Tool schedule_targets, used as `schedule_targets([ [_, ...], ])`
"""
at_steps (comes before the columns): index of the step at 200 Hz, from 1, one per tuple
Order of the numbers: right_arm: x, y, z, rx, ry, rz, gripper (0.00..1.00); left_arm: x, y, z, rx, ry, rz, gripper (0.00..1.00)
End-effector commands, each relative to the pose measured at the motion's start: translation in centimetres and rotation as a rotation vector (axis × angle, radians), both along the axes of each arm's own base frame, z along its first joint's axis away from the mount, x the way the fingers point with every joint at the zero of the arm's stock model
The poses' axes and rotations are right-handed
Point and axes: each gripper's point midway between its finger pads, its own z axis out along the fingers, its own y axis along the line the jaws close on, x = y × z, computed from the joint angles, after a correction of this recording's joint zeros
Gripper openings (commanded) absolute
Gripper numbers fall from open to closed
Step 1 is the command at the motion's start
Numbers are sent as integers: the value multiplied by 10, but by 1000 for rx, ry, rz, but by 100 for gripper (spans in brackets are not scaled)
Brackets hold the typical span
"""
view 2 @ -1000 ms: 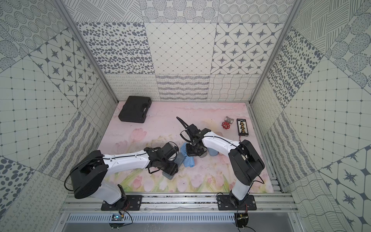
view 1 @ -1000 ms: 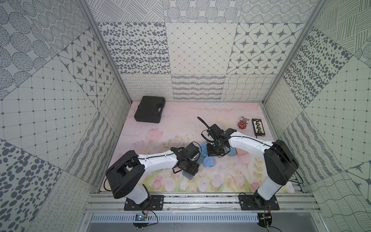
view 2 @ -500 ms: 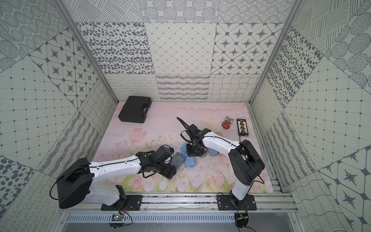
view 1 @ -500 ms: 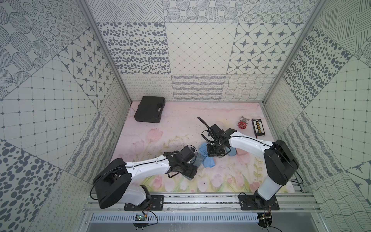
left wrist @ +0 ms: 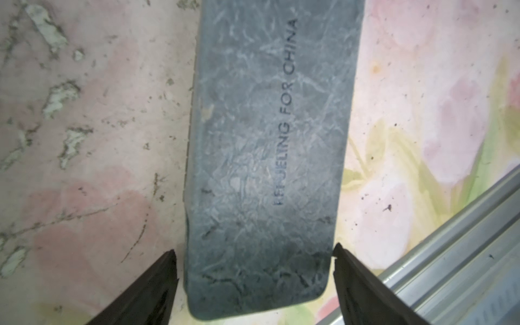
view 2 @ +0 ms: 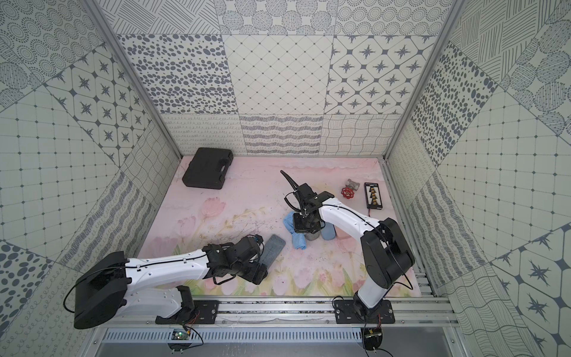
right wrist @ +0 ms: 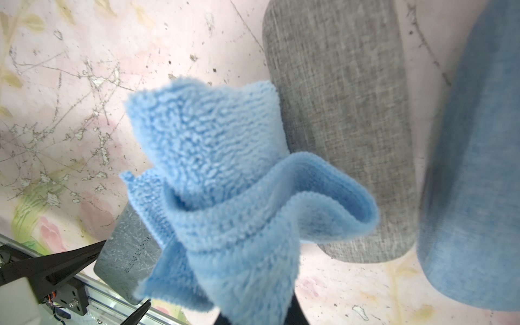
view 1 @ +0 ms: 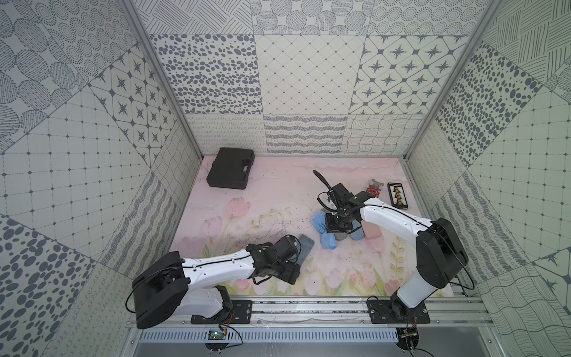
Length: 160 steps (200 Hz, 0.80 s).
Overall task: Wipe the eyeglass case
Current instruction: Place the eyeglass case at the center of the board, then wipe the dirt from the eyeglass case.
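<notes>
Readying the wipe
Our right jaws pinch the blue microfibre cloth; the grey eyeglass case lies near the front edge of the bench, between spread left jaws. We'd steady it, then wipe lengthwise.

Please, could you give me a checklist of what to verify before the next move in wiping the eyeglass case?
1. Left tool open: ok.
2. Dark case lies flat between its fingers: ok.
3. Dark case gripped: not ok.
4. Right tool shut on blue cloth: ok.
5. Cloth touching dark case: not ok; it hangs beside the grey fabric case.
</notes>
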Motion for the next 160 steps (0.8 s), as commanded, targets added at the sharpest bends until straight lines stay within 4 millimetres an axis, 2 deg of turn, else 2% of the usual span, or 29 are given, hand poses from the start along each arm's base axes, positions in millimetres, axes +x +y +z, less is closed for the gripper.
schedule_targets([
  [1,4,-1,26,19,-68,-6,0,2,2,-5,48,-68,-7,89],
  [16,-1,3,35,39,-76,-5,0,5,4,-8,70,-99,-16,86],
  [37,-22,20,35,51,-49,39,0,11,4,-13,84,-139,-20,79],
  [75,-72,76,25,160,63,127,0,20,-2,-6,48,-206,-28,67],
  [95,-90,110,17,286,188,168,0,18,-4,-5,26,-212,-48,50],
  [113,-97,121,0,359,264,136,0,17,0,-7,41,-208,-51,38],
  [124,-99,117,-14,365,304,116,0,17,2,-6,46,-209,-47,36],
  [140,-92,98,-34,303,313,96,0,17,5,-6,40,-218,-33,33],
  [150,-81,73,-45,179,275,93,0,18,5,-3,25,-227,-20,29],
  [160,-62,37,-52,-41,181,108,0,19,5,-1,14,-234,-12,27],
])
